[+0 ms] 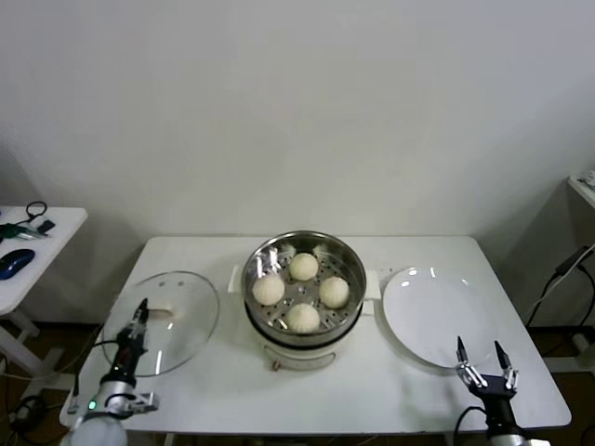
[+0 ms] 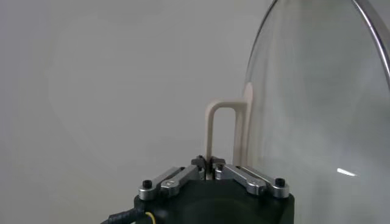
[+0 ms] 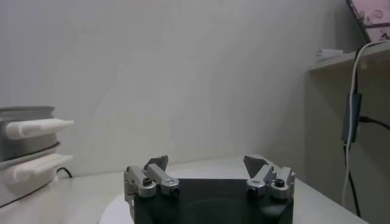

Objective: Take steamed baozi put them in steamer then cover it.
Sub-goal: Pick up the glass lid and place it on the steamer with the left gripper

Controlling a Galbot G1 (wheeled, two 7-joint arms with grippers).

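Four cream-white baozi [image 1: 303,266] [image 1: 269,289] [image 1: 334,292] [image 1: 302,317] sit on the perforated tray inside the shiny steamer [image 1: 346,255] at the table's middle. The steamer is uncovered; its side shows in the right wrist view [image 3: 24,122]. The glass cover [image 1: 181,325] is at the table's left. My left gripper [image 1: 141,311] is shut on the cover's cream handle [image 2: 222,125], as the left wrist view [image 2: 209,161] shows, with the glass [image 2: 317,109] beside it. I cannot tell whether the cover rests on the table. My right gripper [image 1: 483,358] [image 3: 207,164] is open and empty at the front right.
A flat white plate [image 1: 432,316] lies right of the steamer, just beyond my right gripper. A side table [image 1: 56,223] with a blue mouse [image 1: 17,263] stands at the far left. A shelf [image 1: 584,186] and hanging cable [image 3: 353,115] are at the far right.
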